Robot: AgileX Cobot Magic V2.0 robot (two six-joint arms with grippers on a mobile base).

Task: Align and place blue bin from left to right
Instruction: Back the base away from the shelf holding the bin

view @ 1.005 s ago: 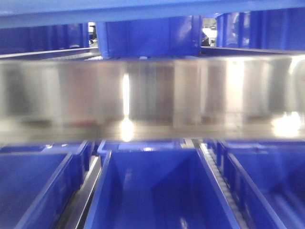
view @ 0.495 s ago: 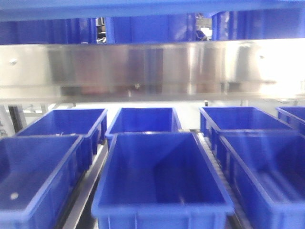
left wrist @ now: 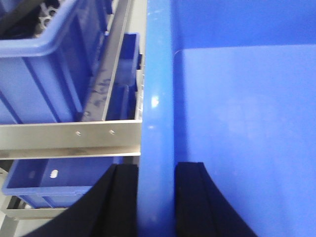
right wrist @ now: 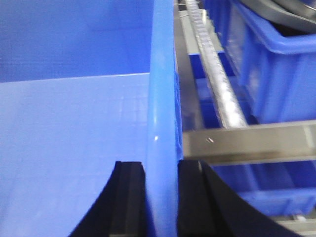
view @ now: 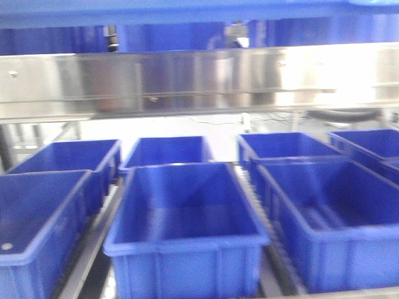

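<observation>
The blue bin [view: 187, 271] shows as a band across the top of the front view, close to the camera. Neither gripper shows in that view. In the left wrist view my left gripper [left wrist: 157, 200] straddles the bin's left rim [left wrist: 157, 98], one black finger [left wrist: 123, 202] outside the wall and the other inside, shut on it. In the right wrist view my right gripper [right wrist: 161, 200] is shut the same way on the bin's right rim [right wrist: 162, 89], with one finger [right wrist: 129, 202] inside the bin.
More blue bins sit to the left [view: 37, 212], to the right [view: 336, 218] and in a back row [view: 168, 149]. A steel shelf beam [view: 187, 81] runs overhead. A roller rail [right wrist: 217, 84] and steel cross bars [left wrist: 74, 136] border the held bin.
The front view has pulled back and dropped. The steel beam has risen in the frame, more bins show, and the centre bin's front wall has come into view, shifted slightly left.
</observation>
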